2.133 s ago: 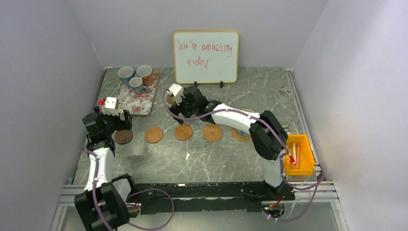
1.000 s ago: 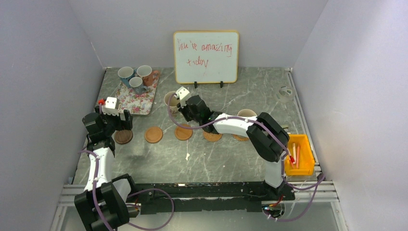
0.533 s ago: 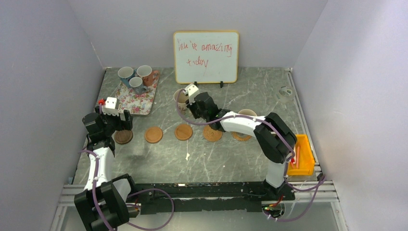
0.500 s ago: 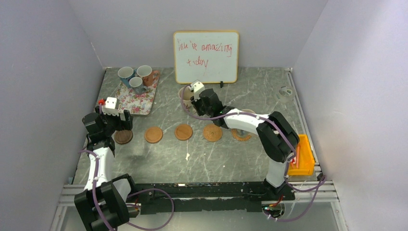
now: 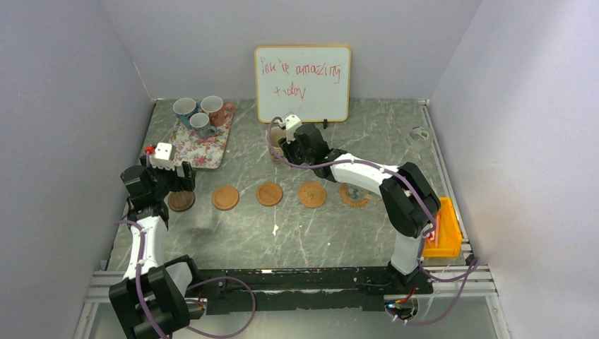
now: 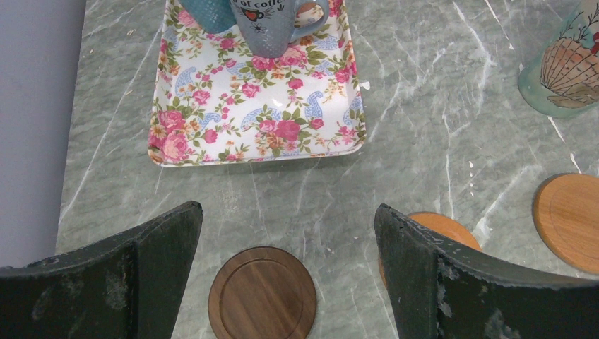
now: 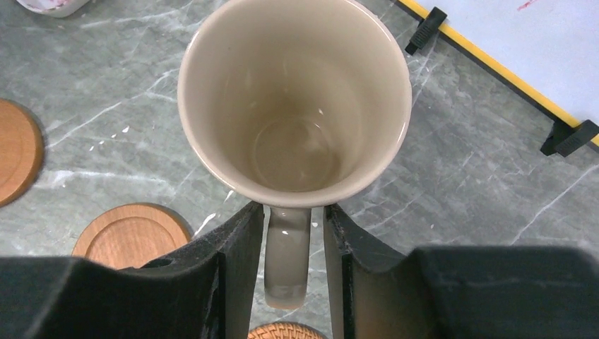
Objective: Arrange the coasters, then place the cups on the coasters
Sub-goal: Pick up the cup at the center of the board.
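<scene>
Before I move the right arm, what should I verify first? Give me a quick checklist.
1. Coasters lined up: ok, one row.
2. Right gripper gripping cream mug: not ok, fingers flank the handle, gap showing.
3. Cream mug over a coaster: not ok, behind the row, near the whiteboard.
4. Mug resting on the table: cannot tell.
5. Left gripper clear: ok, open above the dark brown coaster.
</scene>
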`<control>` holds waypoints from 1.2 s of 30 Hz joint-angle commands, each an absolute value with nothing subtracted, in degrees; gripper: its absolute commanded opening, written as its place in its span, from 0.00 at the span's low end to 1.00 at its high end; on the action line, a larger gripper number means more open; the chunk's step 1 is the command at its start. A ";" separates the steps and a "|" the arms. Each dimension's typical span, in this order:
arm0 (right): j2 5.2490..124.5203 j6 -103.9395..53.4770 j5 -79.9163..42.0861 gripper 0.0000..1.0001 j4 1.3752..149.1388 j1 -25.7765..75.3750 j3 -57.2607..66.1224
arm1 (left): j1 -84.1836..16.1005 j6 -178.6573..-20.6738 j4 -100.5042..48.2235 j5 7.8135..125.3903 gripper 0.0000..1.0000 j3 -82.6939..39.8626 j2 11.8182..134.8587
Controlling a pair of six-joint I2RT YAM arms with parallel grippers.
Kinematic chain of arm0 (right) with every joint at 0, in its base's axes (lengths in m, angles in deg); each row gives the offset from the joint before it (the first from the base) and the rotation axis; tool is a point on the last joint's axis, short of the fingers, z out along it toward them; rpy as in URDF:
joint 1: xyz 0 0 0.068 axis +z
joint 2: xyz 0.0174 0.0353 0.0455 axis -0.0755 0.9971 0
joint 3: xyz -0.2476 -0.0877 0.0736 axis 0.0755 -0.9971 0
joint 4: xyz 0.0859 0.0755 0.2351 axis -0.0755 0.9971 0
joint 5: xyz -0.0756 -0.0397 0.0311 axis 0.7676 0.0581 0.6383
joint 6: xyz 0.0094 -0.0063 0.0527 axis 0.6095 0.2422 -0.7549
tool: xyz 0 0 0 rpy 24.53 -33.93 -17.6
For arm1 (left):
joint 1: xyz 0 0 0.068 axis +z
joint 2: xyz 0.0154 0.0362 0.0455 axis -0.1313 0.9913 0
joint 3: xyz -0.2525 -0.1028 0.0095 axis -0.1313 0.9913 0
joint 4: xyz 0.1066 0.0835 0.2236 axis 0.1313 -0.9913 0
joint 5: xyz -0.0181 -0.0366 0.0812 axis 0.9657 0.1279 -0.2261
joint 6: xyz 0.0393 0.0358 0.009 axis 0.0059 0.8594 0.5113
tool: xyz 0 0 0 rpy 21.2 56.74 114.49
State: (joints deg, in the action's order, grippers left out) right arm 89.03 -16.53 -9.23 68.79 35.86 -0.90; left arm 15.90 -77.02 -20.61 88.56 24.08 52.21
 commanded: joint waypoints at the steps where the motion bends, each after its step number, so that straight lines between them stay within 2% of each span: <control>1: 90.20 -16.39 -8.30 0.40 66.79 35.99 1.92 | 16.26 -77.66 -18.49 90.14 0.96 23.64 52.38; 6: 90.46 -16.30 -8.42 0.36 66.04 36.03 1.60 | 16.28 -77.55 -18.49 90.24 0.96 23.68 52.35; 10: 89.46 -15.87 -8.03 0.16 64.05 36.05 0.31 | 16.28 -77.58 -18.49 90.33 0.96 23.60 52.51; 14: 87.30 -13.56 -8.56 0.01 60.79 36.12 -1.67 | 16.32 -77.63 -18.40 90.41 0.96 23.60 52.62; 27: 76.92 -11.00 -17.50 0.00 60.33 33.94 -1.17 | 16.25 -77.69 -18.61 91.48 0.96 23.78 52.38; 33: 69.63 -11.71 -30.47 0.00 65.38 28.29 -1.07 | 16.28 -77.62 -18.53 91.60 0.96 24.18 50.59; 36: 65.41 -9.06 -32.87 0.00 70.13 26.72 -1.89 | 16.28 -77.69 -19.60 92.41 0.96 23.00 51.36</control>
